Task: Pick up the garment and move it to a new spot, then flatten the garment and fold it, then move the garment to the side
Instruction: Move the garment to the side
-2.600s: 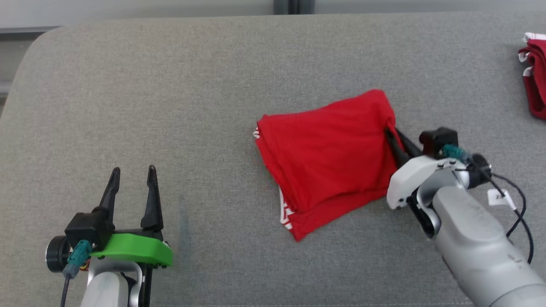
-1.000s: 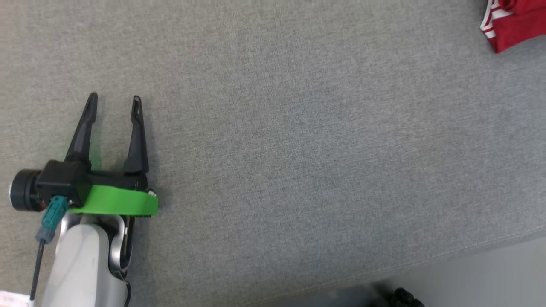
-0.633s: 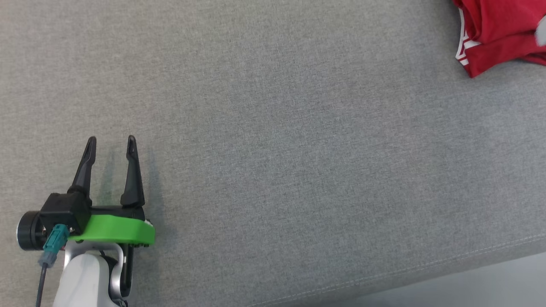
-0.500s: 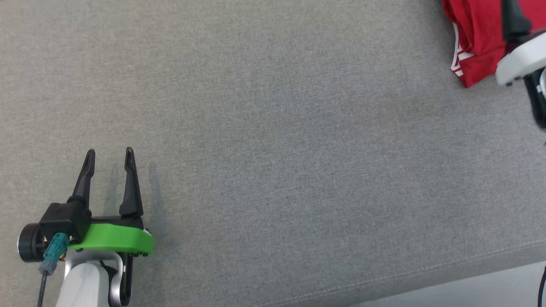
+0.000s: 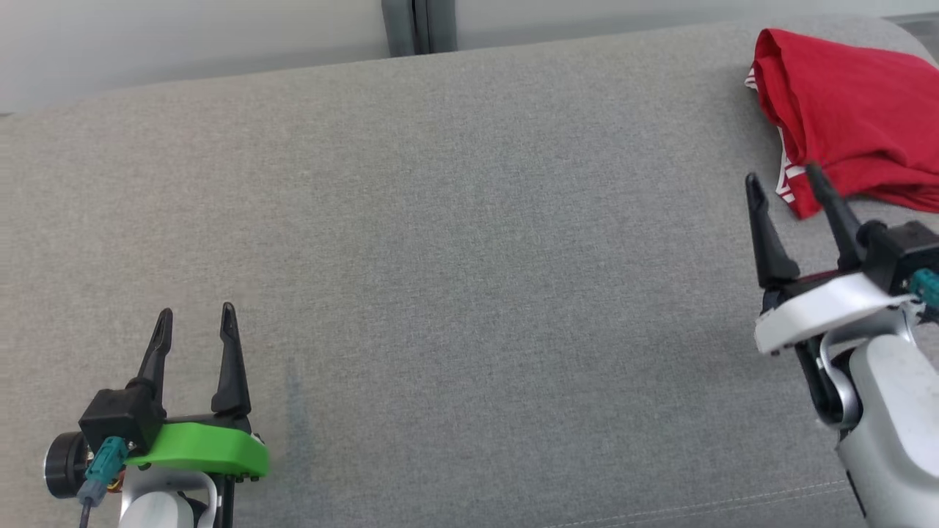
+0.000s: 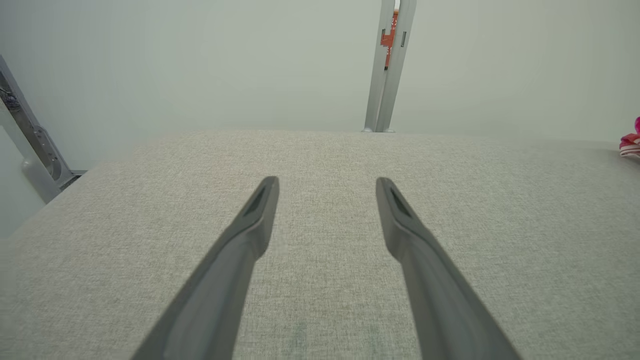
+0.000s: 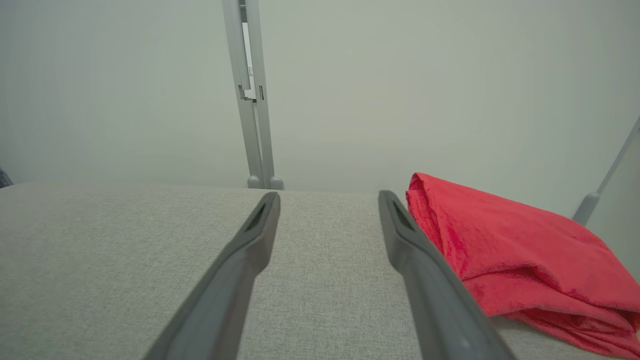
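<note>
Red garment (image 5: 851, 117) lies far right on table (image 5: 469, 220), white print unreadable; left gripper (image 5: 196, 312) and right gripper (image 5: 781, 176) fingers spread wide, empty.

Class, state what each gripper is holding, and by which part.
Nothing is held: the left gripper and right gripper stand open; the red garment lies free.

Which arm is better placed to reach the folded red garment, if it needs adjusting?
Right. The right gripper, fingers open, sits just beside the red garment at the grey surface's right end; the left gripper is far across it.
</note>
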Available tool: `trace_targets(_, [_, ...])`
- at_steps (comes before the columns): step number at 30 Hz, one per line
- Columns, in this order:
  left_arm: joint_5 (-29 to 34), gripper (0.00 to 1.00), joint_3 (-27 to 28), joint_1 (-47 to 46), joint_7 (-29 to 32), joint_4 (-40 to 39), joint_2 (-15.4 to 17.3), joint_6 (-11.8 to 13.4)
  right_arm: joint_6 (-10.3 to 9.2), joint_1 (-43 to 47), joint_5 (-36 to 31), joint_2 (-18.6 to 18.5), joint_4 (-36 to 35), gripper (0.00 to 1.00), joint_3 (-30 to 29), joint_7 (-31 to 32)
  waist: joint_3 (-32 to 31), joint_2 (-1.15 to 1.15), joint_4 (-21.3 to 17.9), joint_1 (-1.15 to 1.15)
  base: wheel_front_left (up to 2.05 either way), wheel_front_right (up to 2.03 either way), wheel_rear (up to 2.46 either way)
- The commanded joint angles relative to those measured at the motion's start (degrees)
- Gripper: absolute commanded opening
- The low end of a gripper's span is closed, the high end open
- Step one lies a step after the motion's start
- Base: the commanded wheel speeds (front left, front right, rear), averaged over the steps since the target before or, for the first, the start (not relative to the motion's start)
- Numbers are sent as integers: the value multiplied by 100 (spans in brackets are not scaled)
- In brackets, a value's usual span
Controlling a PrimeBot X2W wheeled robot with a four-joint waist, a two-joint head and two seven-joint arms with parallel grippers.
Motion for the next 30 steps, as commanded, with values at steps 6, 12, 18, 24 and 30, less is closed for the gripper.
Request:
trace_targets(6, [17,100,15,163,-20,50,-8,-49,-6,930,-185,405,-450,100,-250,-14,-458,0,267,0,0,0,0])
trace_targets(12, [0,100,13,233,-20,111,22,-90,-6,1534,-338,807,-739,100,-367,-13,-667,0,338,0,0,0,0])
trace_targets(18, [-9,100,2,305,-20,139,42,-79,-6,1915,-494,1069,-884,100,-450,-13,-833,0,385,0,0,0,0])
trace_targets(24, [-44,100,-23,369,-15,147,58,-66,-6,2150,-593,1232,-907,100,-588,-13,-956,0,428,0,0,0,0])
trace_targets(30, [-83,100,-43,374,22,112,77,-40,-6,2218,-678,1313,-894,100,-633,-13,-970,0,452,0,0,0,0])
